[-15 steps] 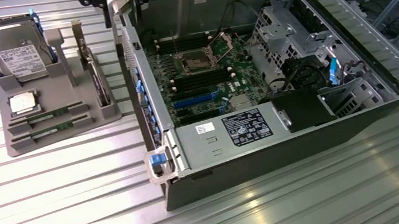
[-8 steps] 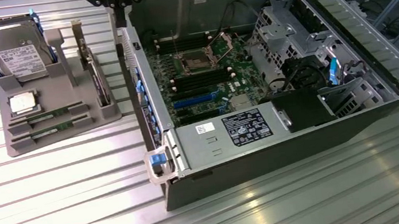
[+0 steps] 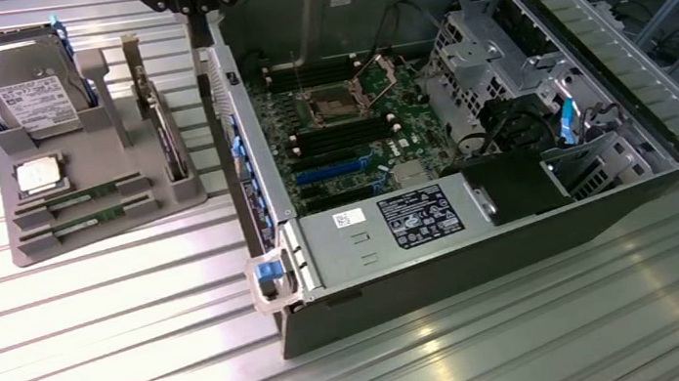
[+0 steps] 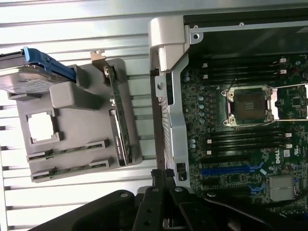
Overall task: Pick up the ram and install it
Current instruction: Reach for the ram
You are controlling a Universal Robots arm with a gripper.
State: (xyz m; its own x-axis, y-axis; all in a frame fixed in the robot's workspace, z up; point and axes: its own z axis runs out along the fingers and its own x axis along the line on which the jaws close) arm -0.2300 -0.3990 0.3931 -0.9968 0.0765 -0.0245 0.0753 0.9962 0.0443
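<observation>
One gripper (image 4: 166,178) pointing down over case wall (image 4: 169,96) (fingers together), ram sticks (image 4: 70,149) in tray (image 4: 79,120)

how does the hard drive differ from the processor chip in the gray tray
The hard drive is much bigger than the processor chip. The drive stands on edge in its slot; the chip lies flat in a square recess. The drive has a blue bracket; the chip has none. Both are silver and sit in the gray tray.

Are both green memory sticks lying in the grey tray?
Yes: one ram stick and the other ram stick lie in neighbouring slots of the grey tray.
</observation>
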